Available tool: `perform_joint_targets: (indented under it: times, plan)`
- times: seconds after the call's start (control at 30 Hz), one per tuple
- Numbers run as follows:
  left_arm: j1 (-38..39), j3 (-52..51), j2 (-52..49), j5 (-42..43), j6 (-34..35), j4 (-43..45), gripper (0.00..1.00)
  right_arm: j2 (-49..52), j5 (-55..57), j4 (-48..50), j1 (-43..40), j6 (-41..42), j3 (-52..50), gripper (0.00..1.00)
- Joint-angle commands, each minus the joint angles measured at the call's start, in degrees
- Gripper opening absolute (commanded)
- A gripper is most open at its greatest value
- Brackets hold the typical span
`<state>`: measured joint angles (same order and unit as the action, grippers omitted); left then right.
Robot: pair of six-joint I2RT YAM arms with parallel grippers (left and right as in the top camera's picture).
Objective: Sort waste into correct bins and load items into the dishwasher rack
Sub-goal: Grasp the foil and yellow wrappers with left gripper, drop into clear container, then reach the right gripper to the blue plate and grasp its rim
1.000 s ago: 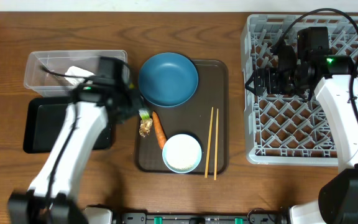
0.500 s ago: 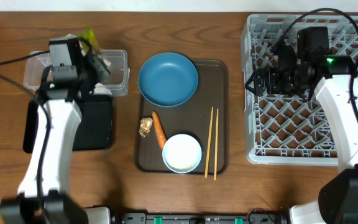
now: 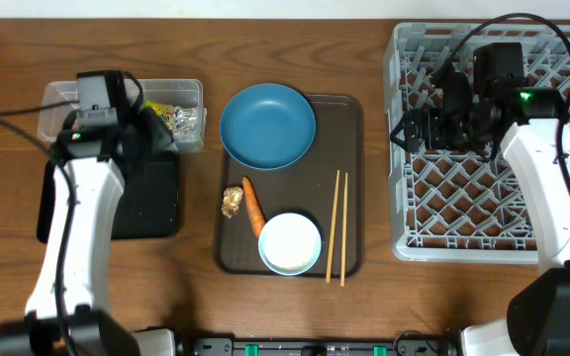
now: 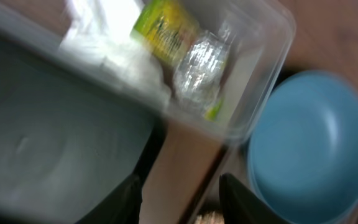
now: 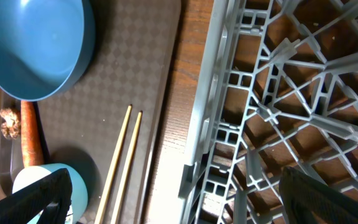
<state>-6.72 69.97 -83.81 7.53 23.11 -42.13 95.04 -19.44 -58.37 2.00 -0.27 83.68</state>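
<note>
Moved: the snack wrapper (image 3: pixel 178 120) has left the left claw (image 4: pixel 180 198) and now lies in the clear tub (image 3: pixel 55 107), upper left of the overhead view.
Left claw: fingers apart, empty, over the tub's edge.
Right claw (image 5: pixel 182 202): fingers wide apart, empty, above the rack (image 3: pixel 443 198) edge, right side.

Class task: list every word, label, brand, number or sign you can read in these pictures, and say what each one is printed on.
Snack wrapper, lying in the clear tub: dark lettering on its yellow-green face, too blurred to read.
Nothing else in any of the three views carries text, numbers or signs that can be made out.
</note>
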Motion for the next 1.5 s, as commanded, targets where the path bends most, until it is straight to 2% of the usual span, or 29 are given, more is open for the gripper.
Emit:
perform_joint_targets:
  times: [0.0, 0.13, 0.2, 0.3, 0.4, 0.57, 0.7, 0.8, 1.07, 1.2, 1.47]
  plan:
    - [-0.2, 0.5, 2.3, 0.6, -1.1, -6.1, 0.42, -1.1, 0.0, 0.6, 0.2, -0.6, 1.1, 0.99]
    - [-0.2, 0.4, 2.2, 0.5, -3.5, -12.0, 0.42, -1.1, -0.7, 1.9, 0.7, -0.6, 1.1, 0.99]
    - [-0.3, 0.4, 2.2, -0.3, -3.8, -14.1, 0.42, -1.1, -0.7, 2.9, 2.0, -0.6, 1.1, 0.96]
    - [-1.6, 0.4, 2.3, -0.9, -3.8, -16.5, 0.42, -1.1, 3.2, 3.0, 5.1, 0.2, 2.8, 0.95]
    - [-4.1, 0.4, 2.3, -1.0, -3.8, -17.9, 0.43, -1.0, 7.8, 2.3, 8.4, 1.5, 7.0, 0.99]
    - [-9.8, 0.4, 2.3, -0.9, -3.8, -19.2, 0.46, 0.3, 11.6, 2.6, 14.3, 1.6, 15.3, 0.99]
    - [-12.9, 0.4, 2.3, -0.9, -3.8, -19.6, 0.46, 3.3, 16.3, 9.9, 18.6, 3.2, 17.6, 0.99]
    - [-13.2, 0.4, 2.3, -0.9, -3.8, -19.5, 0.46, 6.8, 16.4, 17.3, 21.2, 4.8, 17.6, 0.98]
    - [-13.2, 0.4, 2.3, -0.7, -3.8, -19.6, 0.46, 20.0, 17.5, 29.2, 25.6, 10.7, 17.6, 0.95]
    - [-13.2, 0.4, 2.3, -0.7, -3.8, -19.6, 0.47, 26.2, 21.2, 31.1, 26.6, 14.9, 17.6, 0.96]
    - [-13.2, 0.4, 2.3, -0.7, -3.8, -19.6, 0.47, 33.6, 19.9, 31.6, 26.9, 19.1, 17.6, 0.95]
